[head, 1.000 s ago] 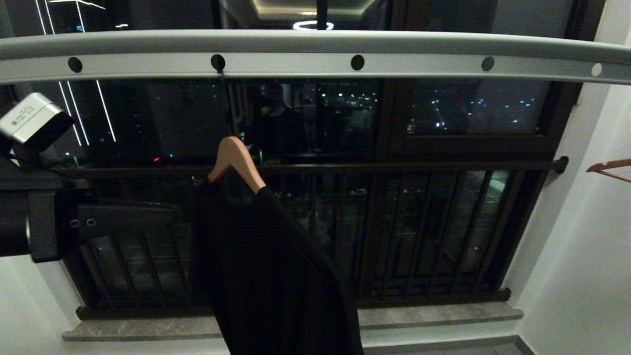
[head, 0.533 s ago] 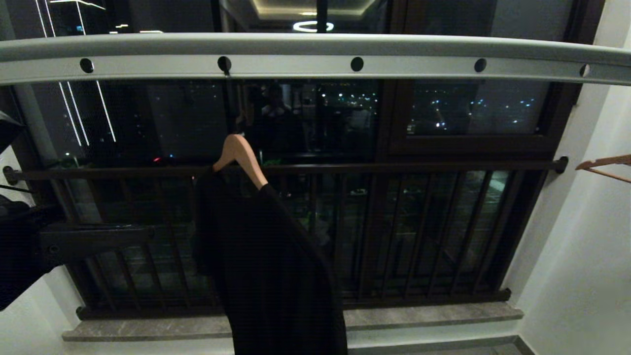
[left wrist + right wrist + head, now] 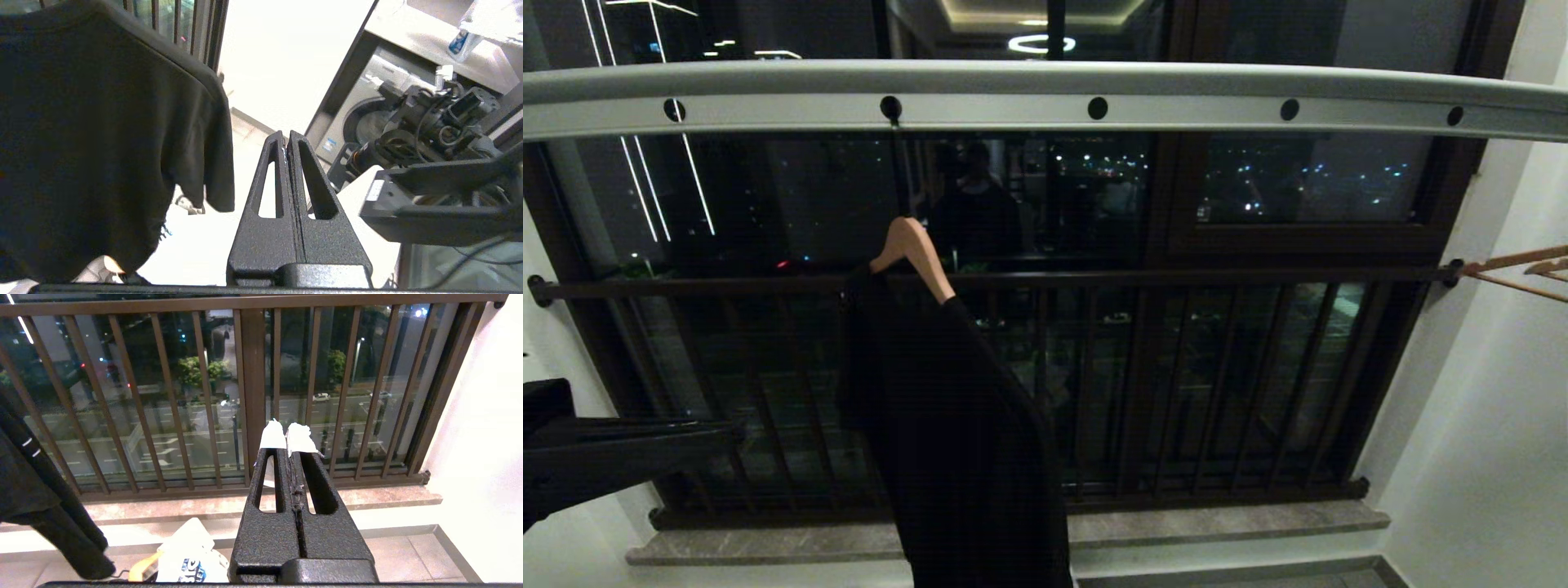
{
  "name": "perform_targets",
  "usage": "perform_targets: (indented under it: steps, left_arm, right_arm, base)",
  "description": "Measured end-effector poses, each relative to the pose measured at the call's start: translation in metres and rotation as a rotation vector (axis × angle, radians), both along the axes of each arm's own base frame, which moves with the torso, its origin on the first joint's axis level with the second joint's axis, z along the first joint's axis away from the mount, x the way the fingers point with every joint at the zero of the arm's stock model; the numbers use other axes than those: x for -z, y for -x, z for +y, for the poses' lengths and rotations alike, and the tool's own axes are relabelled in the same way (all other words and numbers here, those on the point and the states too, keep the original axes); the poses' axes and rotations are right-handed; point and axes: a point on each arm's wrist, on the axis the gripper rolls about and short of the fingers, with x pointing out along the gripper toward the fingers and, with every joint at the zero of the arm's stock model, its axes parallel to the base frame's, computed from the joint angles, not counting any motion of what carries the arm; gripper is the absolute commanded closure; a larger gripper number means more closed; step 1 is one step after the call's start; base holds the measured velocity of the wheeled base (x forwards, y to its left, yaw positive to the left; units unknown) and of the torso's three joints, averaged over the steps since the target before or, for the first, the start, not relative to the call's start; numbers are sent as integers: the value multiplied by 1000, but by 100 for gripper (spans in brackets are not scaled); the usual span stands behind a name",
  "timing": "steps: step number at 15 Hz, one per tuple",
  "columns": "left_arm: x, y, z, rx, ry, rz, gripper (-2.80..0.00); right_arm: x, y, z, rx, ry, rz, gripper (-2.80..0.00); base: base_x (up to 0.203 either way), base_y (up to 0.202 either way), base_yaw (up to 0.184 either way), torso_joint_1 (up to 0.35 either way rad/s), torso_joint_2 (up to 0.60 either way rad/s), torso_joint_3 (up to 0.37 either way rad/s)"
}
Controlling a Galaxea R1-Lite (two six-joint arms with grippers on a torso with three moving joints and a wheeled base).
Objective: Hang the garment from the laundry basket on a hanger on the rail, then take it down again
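Your left arm (image 3: 613, 461) has dropped since a second ago; then it sat higher at the left edge beside the garment, now only a dark length of it shows low at the left, pointing toward the window guard (image 3: 1176, 384). In the head view the rail (image 3: 1045, 98) runs long and level across the top, left to right; the hanger (image 3: 913, 255) hooks into its second hole from the left, and the garment (image 3: 947, 441) hangs from it, long axis straight down, its lower hem out of frame. In your left wrist view the left gripper (image 3: 286, 141) has its fingers pressed together on nothing; the black garment hangs beside it, apart. In your right wrist view the right gripper (image 3: 289, 435) faces the guard bars with its white-tipped fingers together, empty; a dark fold of the garment shows at the edge.
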Motion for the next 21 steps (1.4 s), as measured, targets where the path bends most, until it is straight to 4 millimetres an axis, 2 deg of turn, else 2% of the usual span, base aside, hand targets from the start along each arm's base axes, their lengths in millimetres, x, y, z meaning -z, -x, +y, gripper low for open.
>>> perform_targets:
  steps: [3, 6, 9, 11, 16, 18, 21]
  left_arm:
    - [1, 29, 0, -37, 12, -40, 0]
    - [9, 63, 2, -147, 1, -119, 0]
    - [21, 96, 5, -322, -9, -225, 0]
    - [35, 114, 8, -491, -23, -283, 0]
    - [82, 135, 16, -871, -134, -392, 0]
    - [107, 138, 17, -946, -213, -421, 0]
    - [137, 138, 18, -965, -259, -425, 0]
  right_arm:
    - [0, 0, 0, 0, 0, 0, 0]
    - [0, 0, 0, 0, 0, 0, 0]
    - [0, 0, 0, 0, 0, 0, 0]
    - [0, 0, 0, 0, 0, 0, 0]
    - [0, 0, 0, 0, 0, 0, 0]
    - [0, 0, 0, 0, 0, 0, 0]
    - [0, 0, 0, 0, 0, 0, 0]
  base:
    - [0, 0, 0, 0, 0, 0]
    - [0, 0, 0, 0, 0, 0]
    - [0, 0, 0, 0, 0, 0]
    - [0, 0, 0, 0, 0, 0]
    - [0, 0, 0, 0, 0, 0]
    - [0, 0, 0, 0, 0, 0]
    - [0, 0, 0, 0, 0, 0]
